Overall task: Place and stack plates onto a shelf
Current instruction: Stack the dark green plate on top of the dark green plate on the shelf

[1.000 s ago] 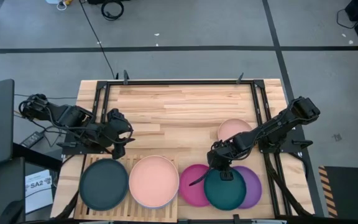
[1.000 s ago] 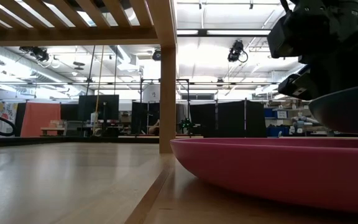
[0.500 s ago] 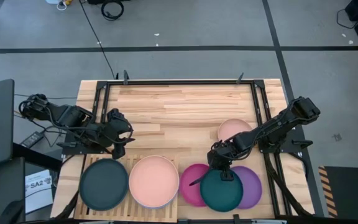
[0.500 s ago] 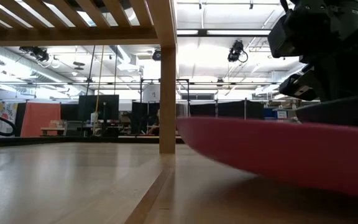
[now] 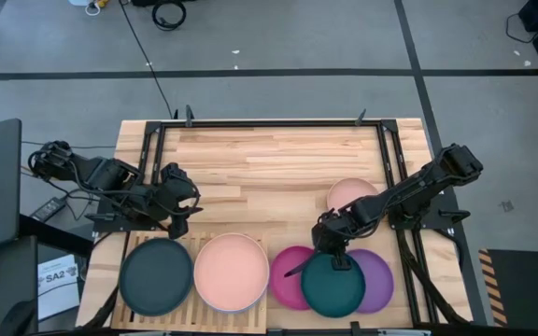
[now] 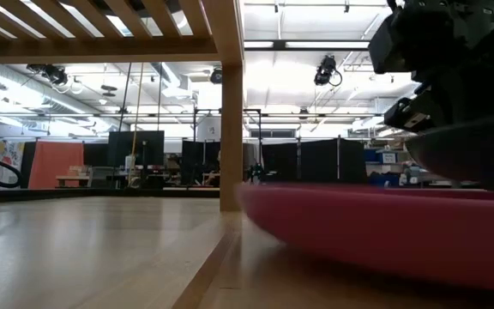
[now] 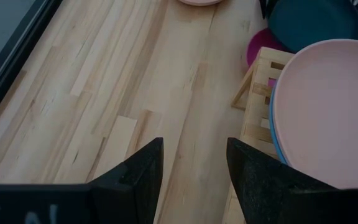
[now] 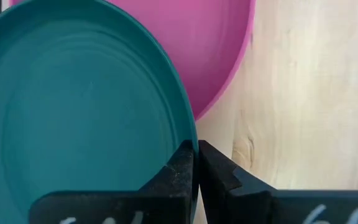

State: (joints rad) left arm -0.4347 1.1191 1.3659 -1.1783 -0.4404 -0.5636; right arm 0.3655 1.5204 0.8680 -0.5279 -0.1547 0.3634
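Observation:
My right gripper (image 5: 334, 250) is shut on the teal plate (image 5: 332, 285), which overlaps the magenta plate (image 5: 290, 277) and the purple plate (image 5: 379, 280) near the table's near edge. In the low view the teal plate (image 6: 470, 154) shows dark above the magenta plate (image 6: 384, 232). The slatted shelf (image 5: 194, 250) carries the black plate (image 5: 157, 275) and a large salmon plate (image 5: 232, 271), with a blue plate's rim (image 7: 273, 134) under the salmon one. A smaller salmon plate (image 5: 351, 194) lies flat on the table. My left gripper (image 5: 177, 201) waits open over bare wood beyond the shelf. My right gripper pinches the teal plate's far rim (image 8: 190, 138) between its two fingers, one above the rim and one below. The fingers come from the table's far right, slanting down. The plate tilts, far rim raised; whether its near part rests on the magenta plate I cannot tell.
The shelf's wooden leg (image 6: 230, 112) stands just left of the magenta plate in the low view. Black frame rails (image 5: 250, 123) run along the table's far and side edges. Bare butcher-block wood (image 5: 269, 168) spreads across the table's far half.
My right gripper has closed on the teal plate and dipped it, then raised it again. The magenta plate beneath has rocked: its rim rose, then sank back.

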